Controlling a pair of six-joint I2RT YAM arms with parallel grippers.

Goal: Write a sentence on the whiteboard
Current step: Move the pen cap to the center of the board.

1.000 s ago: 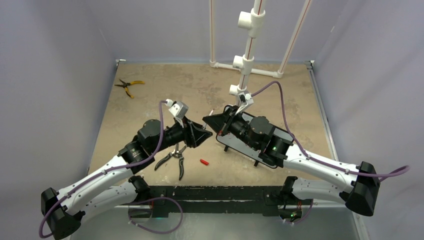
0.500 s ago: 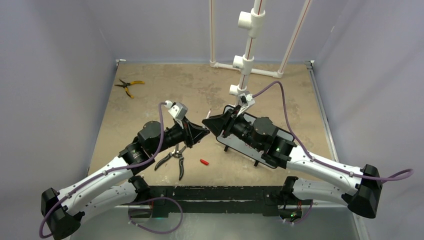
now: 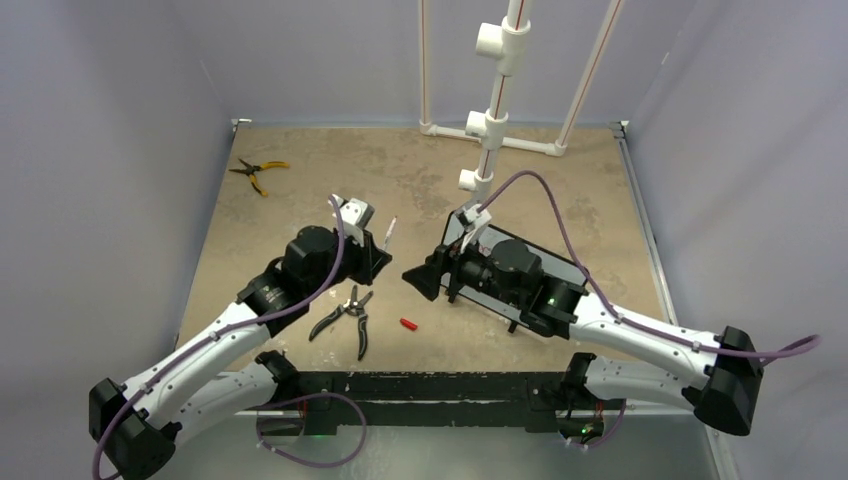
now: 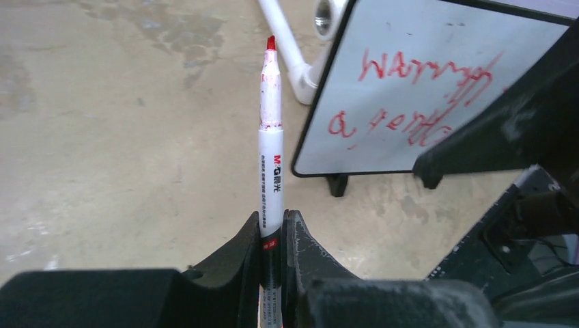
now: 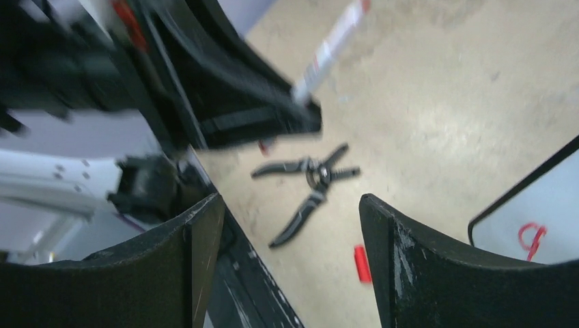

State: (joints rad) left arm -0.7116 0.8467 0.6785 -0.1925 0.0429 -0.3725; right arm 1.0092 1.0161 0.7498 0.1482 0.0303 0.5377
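**Thin grip, loose board**

My left claw [image 4: 272, 222] is clamped on the marker [image 4: 271, 157], but only near its back end. Most of the barrel and the bare red tip stand out ahead of my fingers. That long overhang is my main worry. I judge that pressing the tip down could swing the marker in the grip or push it back through my fingers, and the stroke would smear.

The board [image 4: 382, 147] sits on the table [image 3: 300, 200] right of centre, on its small feet, ahead and right of the tip and apart from it. My right claw [image 5: 290, 201] is spread wide with nothing in it, so nothing braces the board. A firm stroke may slide it or rock it.

The sentence [image 4: 416, 96] already fills two red lines across the middle and lower face. New strokes there would run over old ones, and only the top strip looks free.

From above, my right arm lies across the board and close to my left. Reaching in could knock the two together.

The cap [image 3: 407, 324] and cutters [image 3: 350, 315] lie near my left arm, where a low sweep might hit them.
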